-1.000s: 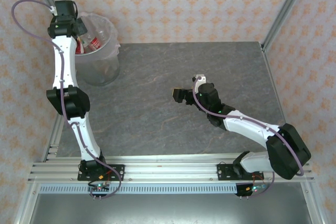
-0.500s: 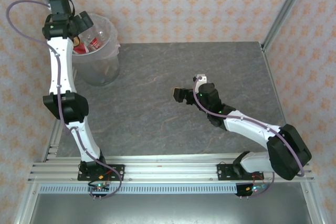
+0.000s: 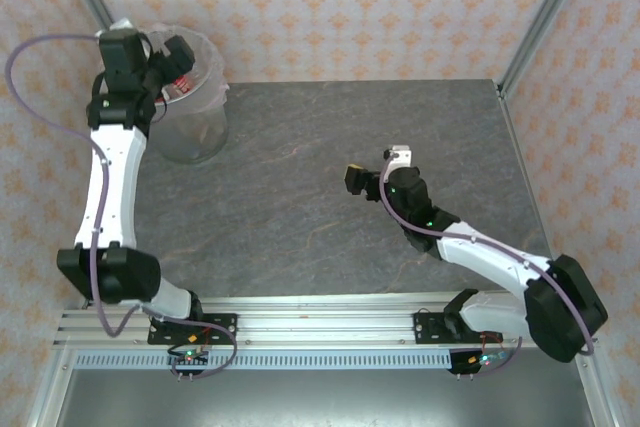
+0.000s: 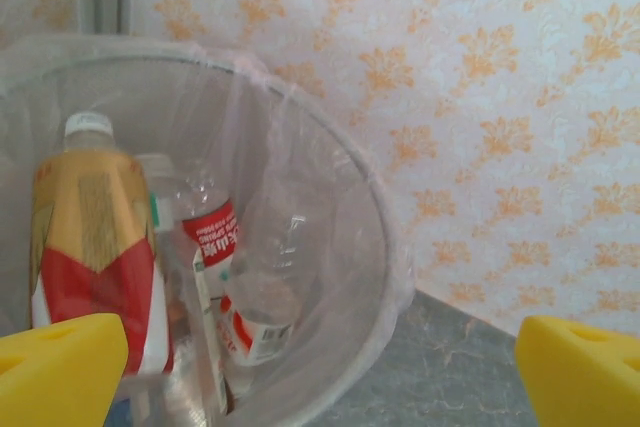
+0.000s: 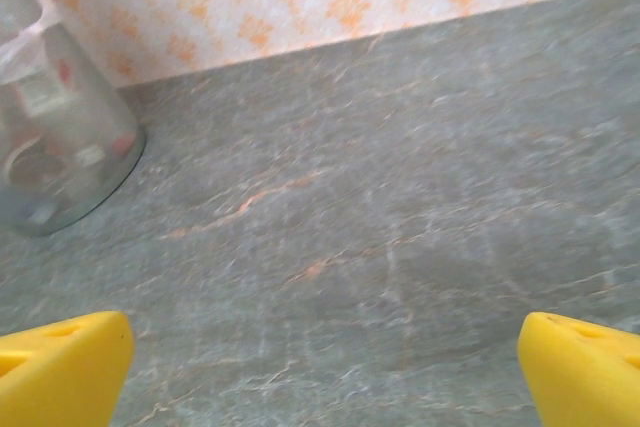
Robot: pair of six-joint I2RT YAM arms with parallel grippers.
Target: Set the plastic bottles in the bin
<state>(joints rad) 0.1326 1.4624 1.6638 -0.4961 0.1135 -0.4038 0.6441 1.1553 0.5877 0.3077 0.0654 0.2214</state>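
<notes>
The bin stands at the table's far left corner, translucent and lined with a crinkly clear bag. My left gripper hovers over its rim, open and holding nothing. In the left wrist view its yellow fingertips sit wide apart, above the bin. Inside lie plastic bottles: one with an orange-and-red label and white cap, two with red-and-white labels. My right gripper is open over mid-table, with bare table between its fingertips.
The grey marbled table stretches between the two arms. Patterned walls close the back and sides, with a metal post at the far right corner. From the right wrist the bin appears at far left.
The left gripper has opened fully and shifted right over the bin's rim while that arm's elbow swung down and left. The right gripper has moved slightly right.
</notes>
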